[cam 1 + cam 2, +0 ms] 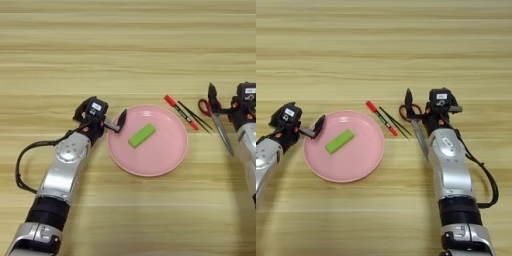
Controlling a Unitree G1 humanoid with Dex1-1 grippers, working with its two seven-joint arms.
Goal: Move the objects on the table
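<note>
A round pink plate [165,155] lies at the middle of the table [125,50] with a small green block [141,135] lying slantwise in it. My left gripper [120,120] is at the plate's left rim, level with the block. To the right of the plate a red marker [181,112] and a pair of thin black tweezers [196,117] lie side by side, slanting down to the right. Red-handled scissors [419,136] lie further right, blades pointing toward me. My right gripper [408,101] hangs over the scissors' handles [404,112]; whether it touches them does not show.
Both forearms come in from the near edge, the left one [65,170] with a black cable looping out on its left, the right one [452,170] with a cable on its right. Bare wood stretches across the far half of the table.
</note>
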